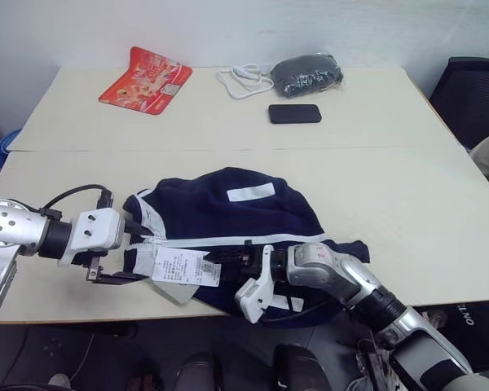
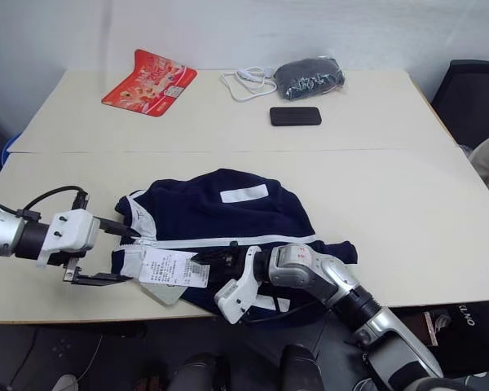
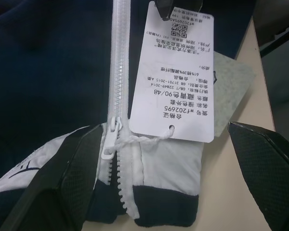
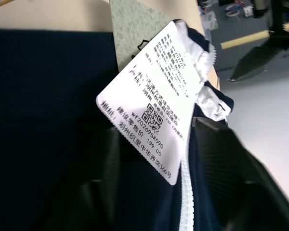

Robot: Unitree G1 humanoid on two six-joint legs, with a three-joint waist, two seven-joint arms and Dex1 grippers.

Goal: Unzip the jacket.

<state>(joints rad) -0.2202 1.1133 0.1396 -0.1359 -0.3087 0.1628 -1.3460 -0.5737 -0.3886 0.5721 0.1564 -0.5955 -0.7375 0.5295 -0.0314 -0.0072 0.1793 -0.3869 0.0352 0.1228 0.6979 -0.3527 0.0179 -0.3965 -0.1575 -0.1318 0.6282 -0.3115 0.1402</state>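
Jacket (image 1: 228, 216) lies at the desk's (image 1: 407, 204) front edge, zipper closed. Our left fingers (image 3: 77, 168) are spread around the puller (image 3: 110, 142) at the collar; the right gripper is half open, near the tag (image 1: 179, 266); can't tell whether it's moving. We'd pinch the puller squarely, clear of the tag string, then pull along the teeth.

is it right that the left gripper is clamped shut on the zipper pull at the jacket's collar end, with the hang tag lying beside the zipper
Not quite. The left gripper is open, its fingers spread to either side of the zipper pull, not clamped on it; the left wrist view shows this. The rest holds: the pull sits at the collar end of the jacket, hang tag beside the zipper.
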